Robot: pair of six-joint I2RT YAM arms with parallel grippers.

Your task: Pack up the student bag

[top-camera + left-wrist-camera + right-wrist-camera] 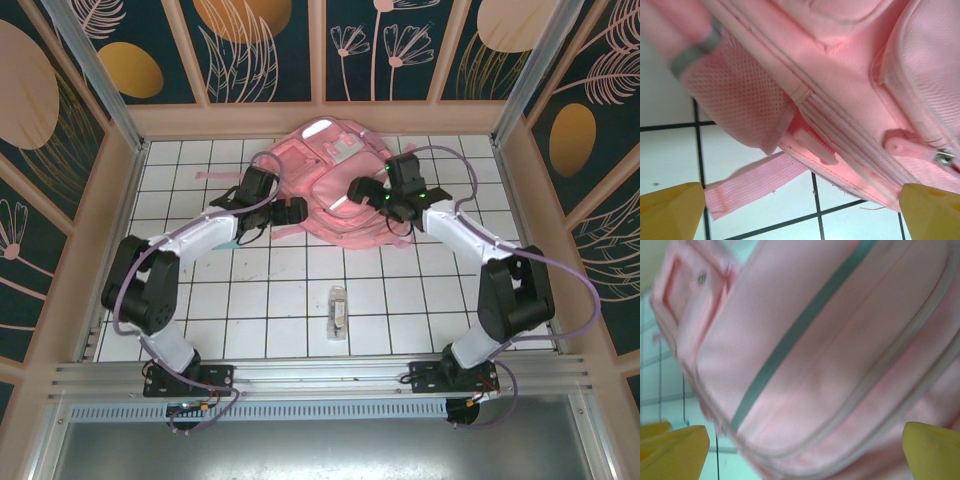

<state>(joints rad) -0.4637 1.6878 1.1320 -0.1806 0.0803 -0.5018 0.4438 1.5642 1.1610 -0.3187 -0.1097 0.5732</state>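
My left gripper (290,212) hangs released at the 8 o'clock edge of the student bag (318,190), which lies face-up at the worktop's (280,300) 12 o'clock end; my right gripper (360,190) gapes equally wide over its 3 o'clock side. It looks like soft, light, floppy fabric — I'd pinch the webbing strap (755,182) or a zip seam (840,135). The long axis seems 10-to-4; which end is the top is unclear.
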